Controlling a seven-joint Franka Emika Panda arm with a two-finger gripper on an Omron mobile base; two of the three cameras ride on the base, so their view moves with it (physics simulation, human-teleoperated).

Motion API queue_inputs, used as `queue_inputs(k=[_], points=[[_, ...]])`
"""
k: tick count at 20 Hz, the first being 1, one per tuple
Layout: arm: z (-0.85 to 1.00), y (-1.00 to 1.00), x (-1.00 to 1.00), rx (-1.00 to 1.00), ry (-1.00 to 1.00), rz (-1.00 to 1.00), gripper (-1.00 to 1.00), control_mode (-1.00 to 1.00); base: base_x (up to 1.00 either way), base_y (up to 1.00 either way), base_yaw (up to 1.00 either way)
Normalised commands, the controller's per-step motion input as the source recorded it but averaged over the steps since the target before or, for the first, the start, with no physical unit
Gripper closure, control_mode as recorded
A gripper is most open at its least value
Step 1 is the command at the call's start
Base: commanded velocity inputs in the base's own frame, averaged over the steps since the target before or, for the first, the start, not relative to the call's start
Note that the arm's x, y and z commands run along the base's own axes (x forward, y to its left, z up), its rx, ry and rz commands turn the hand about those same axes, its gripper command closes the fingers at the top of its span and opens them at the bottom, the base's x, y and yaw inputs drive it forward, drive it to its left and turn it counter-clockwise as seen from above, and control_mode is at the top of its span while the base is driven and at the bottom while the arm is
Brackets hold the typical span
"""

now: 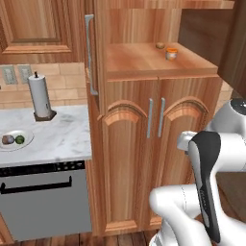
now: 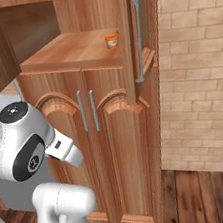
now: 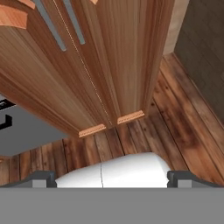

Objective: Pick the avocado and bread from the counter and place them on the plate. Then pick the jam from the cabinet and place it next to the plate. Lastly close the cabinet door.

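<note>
- Dark fingertips [image 3: 38,178] of the gripper [image 3: 112,178] sit wide apart at the bottom of the hand view; the jaws are released and nothing lies between them.
- Directly ahead of the jaws in the hand view: wooden floor planks [image 3: 175,127] and the foot of the cabinet [image 3: 109,65].
- Further ahead of the jaws: the two arched-panel lower doors [image 1: 129,158], shut, with two silver bar handles [image 1: 155,116] side by side at the centre seam.
- To one side of the jaws in the hand view: the grey front of a dishwasher [image 1: 43,202] with a dark handle, set under the counter [image 1: 62,137].
- Well above the jaws, in both base views: the open upper compartment of the cabinet. The jam [image 1: 171,54] stands upright on its wooden shelf, around the middle. A small brown item [image 1: 160,45] lies just behind it; its identity cannot be determined.
- Upper cabinet door [image 1: 91,53]: swung open, seen edge-on, with a long silver handle.
- Far from the jaws, on the counter in the left base view: the plate [image 1: 24,142] carries the bread [image 1: 7,140] and the avocado [image 1: 19,140], side by side.
- Behind the plate: a paper towel roll [image 1: 40,96] upright on its dark base, in front of a tiled wall.
</note>
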Motion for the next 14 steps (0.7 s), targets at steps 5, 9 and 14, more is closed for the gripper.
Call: queue_inputs(k=[5,9,14], points=[[0.0,0.0,0.0,0.0,0.0,0.0,-1.0,1.0,0.44,-0.04,0.03],[0.0,0.0,0.0,0.0,0.0,0.0,-1.0,1.0,0.54,-0.11,0.08],[0.0,0.0,0.0,0.0,0.0,0.0,-1.0,1.0,0.34,-0.17,0.08]])
